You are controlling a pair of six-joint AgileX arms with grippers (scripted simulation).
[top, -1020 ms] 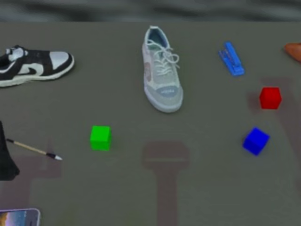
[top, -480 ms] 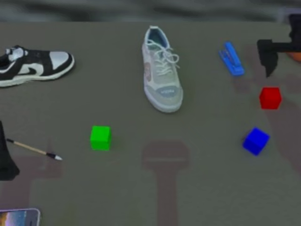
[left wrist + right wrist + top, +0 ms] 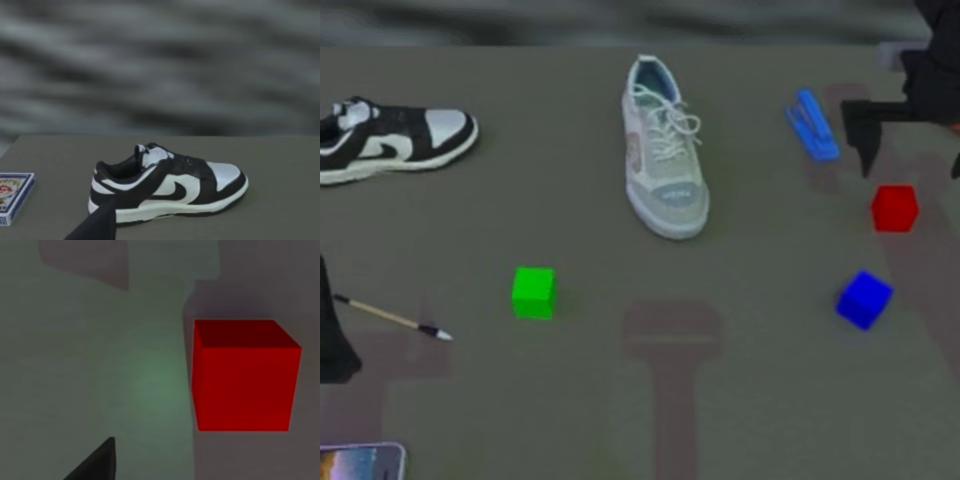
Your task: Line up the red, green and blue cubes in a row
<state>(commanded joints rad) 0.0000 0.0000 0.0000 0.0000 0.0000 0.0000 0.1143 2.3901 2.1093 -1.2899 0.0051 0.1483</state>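
Observation:
The red cube (image 3: 895,208) sits at the table's right side, with the blue cube (image 3: 864,299) just nearer the front and slightly left of it. The green cube (image 3: 534,292) lies far off at the left-centre. My right gripper (image 3: 912,165) hangs open just behind the red cube and holds nothing. In the right wrist view the red cube (image 3: 245,377) sits right of centre, with one dark fingertip (image 3: 100,462) beside it and apart from it. My left gripper (image 3: 334,345) is parked at the table's left edge, open and empty.
A grey-white sneaker (image 3: 663,150) stands at the back centre and a black-and-white sneaker (image 3: 395,140) at the back left. A blue stapler (image 3: 812,125) lies left of my right gripper. A pen (image 3: 390,317) and a phone (image 3: 360,462) lie at the front left.
My right arm has come in from the back right corner and moved left and forward, closer to the red cube. The cubes and the left arm have not moved.

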